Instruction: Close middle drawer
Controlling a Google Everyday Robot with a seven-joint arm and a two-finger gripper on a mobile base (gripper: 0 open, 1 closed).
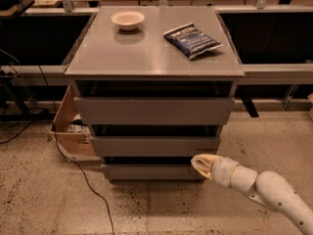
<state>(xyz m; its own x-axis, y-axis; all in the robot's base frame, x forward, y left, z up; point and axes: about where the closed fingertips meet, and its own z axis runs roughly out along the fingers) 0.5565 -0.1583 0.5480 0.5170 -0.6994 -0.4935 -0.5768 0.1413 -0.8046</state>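
Note:
The grey cabinet [154, 58] has three flat handle-less fronts. The middle drawer [154, 146] is the second front, and its face stands a little behind the taller top front [154, 110] and ahead of the lowest front [151, 171]. My gripper [199, 163] is at the end of the white arm that comes in from the lower right. It sits just below the right end of the middle drawer, in front of the lowest front's right end. It holds nothing that shows.
A white bowl [127, 19] and a dark blue snack bag [192, 40] lie on the cabinet top. An open cardboard box [68, 131] stands at the cabinet's left side, with a black cable [83, 177] trailing over the speckled floor. Workbenches run behind.

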